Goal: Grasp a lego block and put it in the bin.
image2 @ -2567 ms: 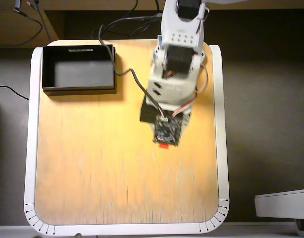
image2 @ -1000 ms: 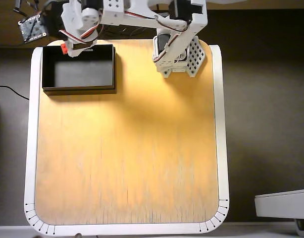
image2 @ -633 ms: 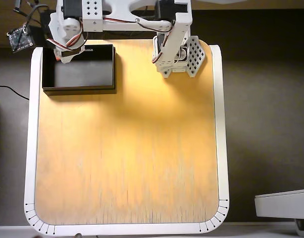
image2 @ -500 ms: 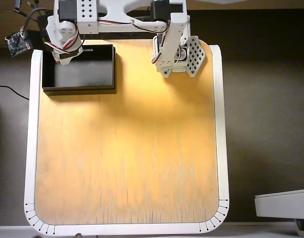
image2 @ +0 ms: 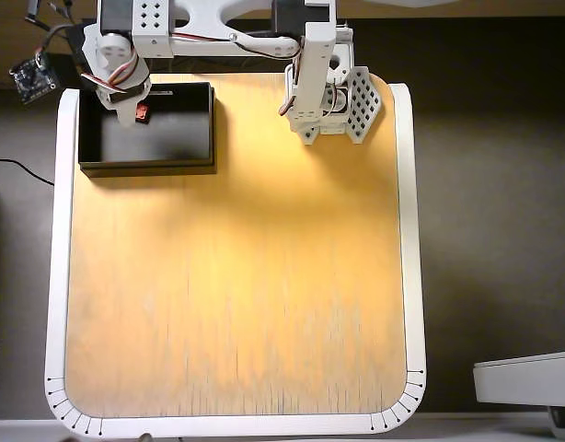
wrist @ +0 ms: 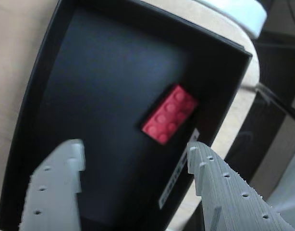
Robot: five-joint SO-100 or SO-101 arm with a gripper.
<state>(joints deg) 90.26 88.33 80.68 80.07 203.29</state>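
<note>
The red lego block (wrist: 169,114) lies studs-up on the dark floor of the black bin (wrist: 224,82), near the wall with the white label (wrist: 178,175). My gripper (wrist: 135,147) hangs above the bin, open and empty, its two white perforated fingers spread wide, with the block beyond and between them. In the overhead view the bin (image2: 144,166) stands at the table's top left corner. The block (image2: 141,112) shows there as a small red spot just beside my arm's wrist (image2: 117,69), which covers the fingers.
The wooden table (image2: 236,276) with a white rim spreads below and right of the bin. A white arm part with a perforated plate (image2: 356,103) hangs at the top centre. A small circuit board (image2: 29,78) lies off the top left corner.
</note>
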